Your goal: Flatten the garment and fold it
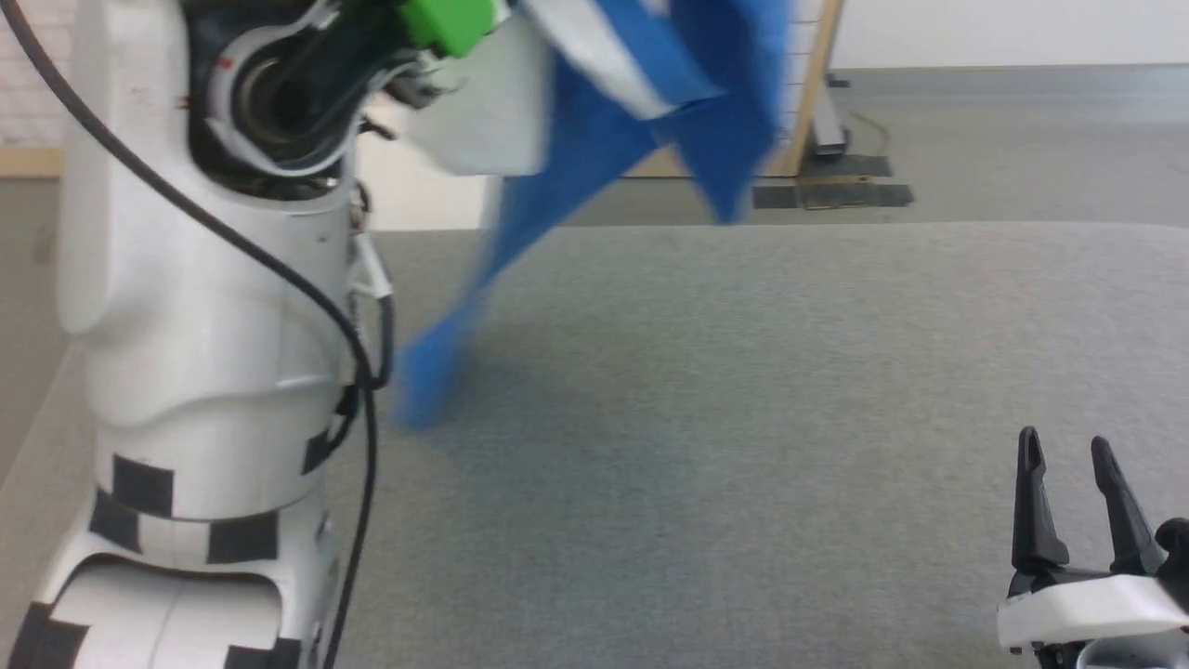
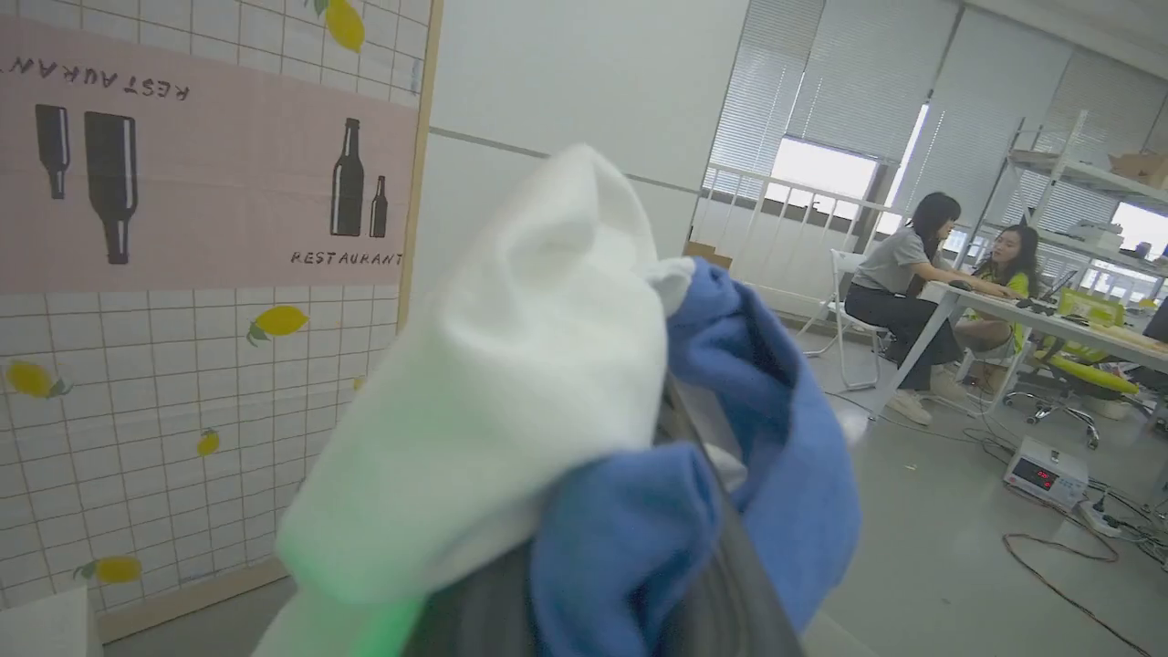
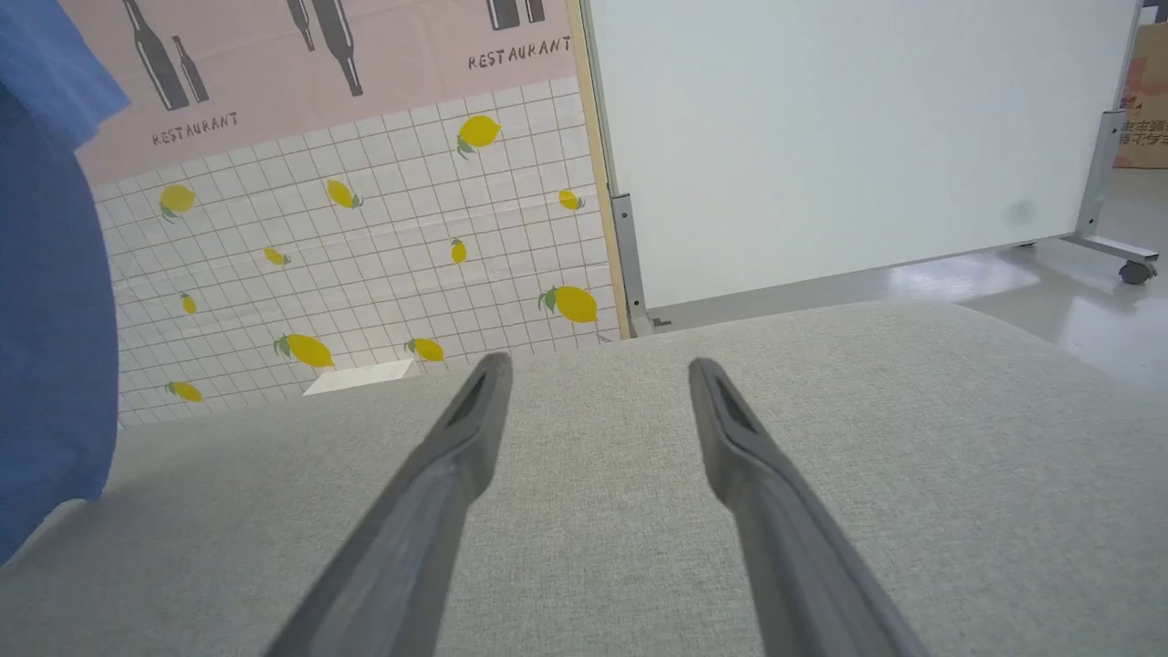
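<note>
The grey fabric-covered bench (image 1: 743, 418) spreads under the blue-and-white T-shirt (image 1: 604, 130), which hangs in the air at its far left, 1 blurred blue end trailing down towards it. The left pincer (image 2: 620, 511), buried in bunched cloth, seems clenched on the T-shirt. The right pincer (image 1: 1064, 444) stands released, its 2 fingers apart, over the bench's near right.

The garment (image 1: 734, 121) hung above the tabletop's (image 1: 743, 418) far left side; the right tool (image 1: 1064, 442) sat over its near right corner.
</note>
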You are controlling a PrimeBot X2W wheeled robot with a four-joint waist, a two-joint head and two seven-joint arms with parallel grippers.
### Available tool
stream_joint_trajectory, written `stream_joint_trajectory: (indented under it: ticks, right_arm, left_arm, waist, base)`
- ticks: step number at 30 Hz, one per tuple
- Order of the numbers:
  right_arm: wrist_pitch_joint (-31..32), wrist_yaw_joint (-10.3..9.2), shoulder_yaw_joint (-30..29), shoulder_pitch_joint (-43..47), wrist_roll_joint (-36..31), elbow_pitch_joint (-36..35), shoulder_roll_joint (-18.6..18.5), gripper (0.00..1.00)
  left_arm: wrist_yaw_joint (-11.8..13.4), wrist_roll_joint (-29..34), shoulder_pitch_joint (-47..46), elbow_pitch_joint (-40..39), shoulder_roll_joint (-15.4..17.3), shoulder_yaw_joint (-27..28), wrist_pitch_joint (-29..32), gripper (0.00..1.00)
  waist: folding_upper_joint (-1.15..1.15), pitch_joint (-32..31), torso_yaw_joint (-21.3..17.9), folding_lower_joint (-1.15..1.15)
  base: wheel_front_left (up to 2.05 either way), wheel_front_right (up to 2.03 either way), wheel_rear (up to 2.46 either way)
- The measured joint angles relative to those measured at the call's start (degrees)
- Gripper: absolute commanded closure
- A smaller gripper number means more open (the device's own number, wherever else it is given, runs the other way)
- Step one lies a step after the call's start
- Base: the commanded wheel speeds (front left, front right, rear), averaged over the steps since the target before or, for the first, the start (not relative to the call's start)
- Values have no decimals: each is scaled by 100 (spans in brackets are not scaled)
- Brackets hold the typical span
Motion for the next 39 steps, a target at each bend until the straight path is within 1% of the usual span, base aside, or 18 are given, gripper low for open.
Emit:
stream_joint_trajectory:
  ticks: [6, 8, 11, 16, 19, 22, 26, 27, 30, 33, 34, 37, 38, 39]
  right_arm:
    - [0, 0, -24, 77, -3, 26, 0, 0]
    - [0, 0, -47, 105, -3, 24, -1, 0]
    - [0, 0, -63, 119, -3, 23, -1, 0]
    - [0, 0, -78, 118, -1, 22, -1, 0]
    - [0, 0, -54, 114, 1, 25, -1, 0]
    - [0, 0, -2, 80, 10, 30, -1, 0]
    - [1, 0, 32, -27, 15, 27, -1, 0]
    - [1, 0, 32, -52, 15, 24, 0, 0]
    - [1, 0, 48, -119, 15, 25, 0, 0]
    - [0, 0, 85, -175, 15, 30, 0, 0]
    - [0, 0, 103, -211, 14, 41, 0, 0]
    - [1, 0, 129, -253, 14, 57, 0, 0]
    - [0, 0, 136, -257, 14, 67, 0, 0]
    - [0, 0, 138, -260, 14, 76, 0, 0]
  left_arm:
    - [127, -399, -144, -129, -110, -465, -326, 100]
    - [177, -554, -143, -163, -120, -686, -459, 100]
    - [218, -591, -91, -151, -124, -1063, -666, 100]
    - [261, -528, 435, 90, -146, -1641, -1127, 100]
    - [379, -568, 1015, 322, -145, -2029, -1655, 100]
    - [525, -671, 1529, 695, -146, -2475, -2342, 100]
    - [676, -936, 2013, 1287, -146, -3131, -2931, 100]
    - [755, -961, 2125, 1482, -155, -3308, -3073, 100]
    - [933, -1107, 2374, 2056, -147, -3815, -3238, 100]
    - [1123, -1274, 2522, 2537, -153, -4245, -3251, 100]
    - [1218, -1429, 2551, 2777, -145, -4498, -3189, 100]
    - [1335, -1702, 2551, 2951, -149, -4722, -3198, 100]
    - [1341, -1766, 2546, 2983, -147, -4792, -3244, 15]
    - [1352, -1838, 2543, 2996, -151, -4815, -3310, 0]
  waist:
    - [0, -81, -348, 0]
    - [0, -97, -460, 0]
    - [0, -96, -582, 0]
    - [0, 5, -641, 0]
    - [0, 83, -608, 0]
    - [0, 165, -554, 0]
    - [0, 277, -507, 0]
    - [0, 308, -495, 0]
    - [0, 396, -474, 0]
    - [0, 480, -473, 0]
    - [0, 536, -487, 0]
    - [0, 593, -518, 0]
    - [0, 606, -532, 0]
    - [0, 614, -541, 0]
  base:
    - [0, 0, 0]
    - [0, 0, 0]
    - [0, 0, 0]
    - [0, 0, 0]
    - [0, 0, 0]
    - [0, 0, 0]
    - [0, 0, 0]
    - [0, 0, 0]
    - [0, 0, 0]
    - [0, 0, 0]
    - [0, 0, 0]
    - [0, 0, 0]
    - [0, 0, 0]
    - [0, 0, 0]
